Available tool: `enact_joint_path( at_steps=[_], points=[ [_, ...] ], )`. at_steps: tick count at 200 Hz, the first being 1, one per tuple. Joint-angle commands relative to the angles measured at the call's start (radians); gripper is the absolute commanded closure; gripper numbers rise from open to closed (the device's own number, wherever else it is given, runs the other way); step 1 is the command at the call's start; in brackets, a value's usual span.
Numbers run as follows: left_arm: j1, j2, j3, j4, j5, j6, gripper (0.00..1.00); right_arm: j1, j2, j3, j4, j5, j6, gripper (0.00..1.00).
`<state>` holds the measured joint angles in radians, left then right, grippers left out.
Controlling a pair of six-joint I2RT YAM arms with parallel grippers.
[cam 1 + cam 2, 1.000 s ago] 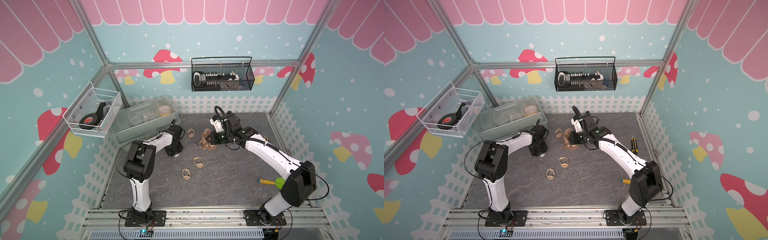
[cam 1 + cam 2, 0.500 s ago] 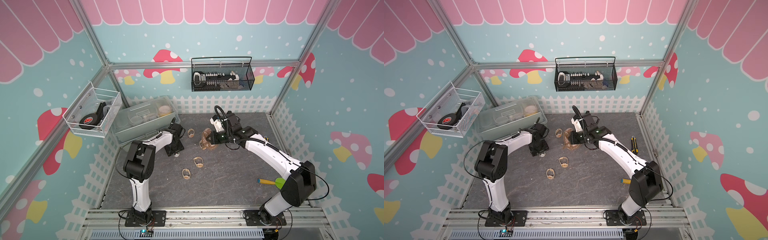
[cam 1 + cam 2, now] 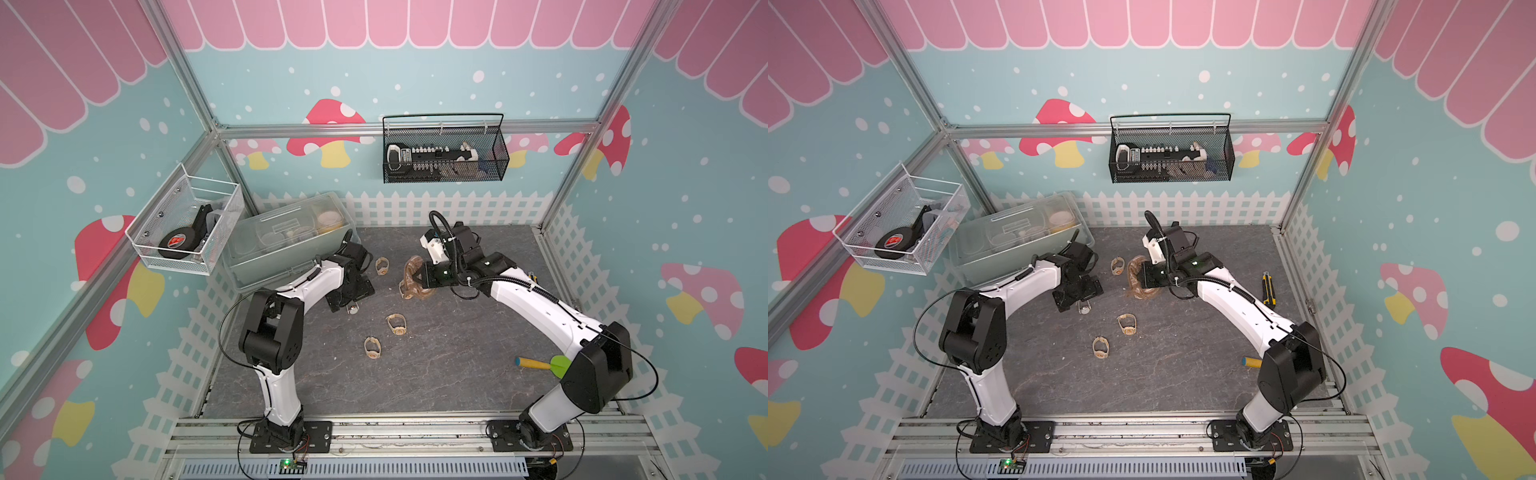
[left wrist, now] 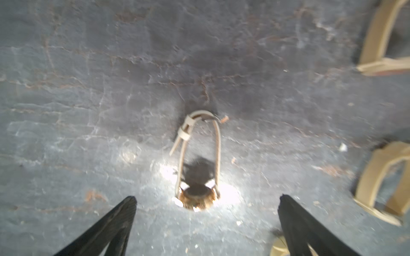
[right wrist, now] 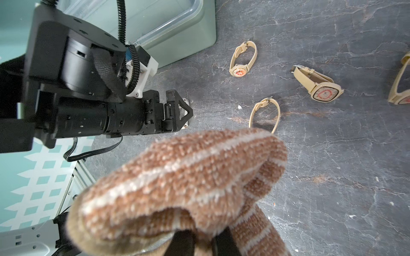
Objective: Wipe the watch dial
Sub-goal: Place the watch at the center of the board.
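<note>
- Left claw [image 4: 206, 197] hangs low over the dark counter [image 3: 436, 374] on the left side, its two black fingers [image 4: 115, 221] spread wide and gripping nothing.
- Between those fingers, touching neither, lies the watch [image 4: 197, 196]. It is small, with a thin pale strap, the dial end toward the claw and the strap loop pointing away.
- That wrist picture is blurred, so the dial face cannot be read.
- In both top views the watch shows on the counter just at the near edge of the left claw.
- Right claw [image 5: 205, 243] is clenched on a brown striped cloth [image 5: 188, 177], which bunches out ahead of it and hides the fingertips.
- In a top view the cloth [image 3: 413, 278] sits toward the far middle of the counter, to the right of the watch and apart from it. Whether it touches the counter I cannot tell.
- A second watch [image 3: 381, 266] with a tan strap lies just left of the cloth.
- A third watch [image 3: 397, 324] and a fourth watch [image 3: 372, 348] lie nearer, toward the middle.
- A clear lidded box [image 3: 286, 241] stands in the far left corner, beyond the left arm.
- A yellow-and-black knife [image 3: 1268, 289] lies by the right fence.
</note>
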<state>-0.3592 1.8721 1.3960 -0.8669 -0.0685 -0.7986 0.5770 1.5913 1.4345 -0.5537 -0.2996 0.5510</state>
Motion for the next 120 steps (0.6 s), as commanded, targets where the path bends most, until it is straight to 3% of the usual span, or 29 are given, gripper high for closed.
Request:
enact_joint_path(
  at_steps=[1, 120],
  points=[
    [-0.040, -0.040, 0.028, -0.053, -0.023, -0.031, 0.01, 0.006, -0.044, -0.030, 0.012, 0.024, -0.011, 1.00],
    [-0.258, -0.146, -0.078, -0.056, -0.039, -0.140, 0.01, 0.006, -0.251, -0.263, 0.046, 0.079, 0.047, 1.00]
  ],
)
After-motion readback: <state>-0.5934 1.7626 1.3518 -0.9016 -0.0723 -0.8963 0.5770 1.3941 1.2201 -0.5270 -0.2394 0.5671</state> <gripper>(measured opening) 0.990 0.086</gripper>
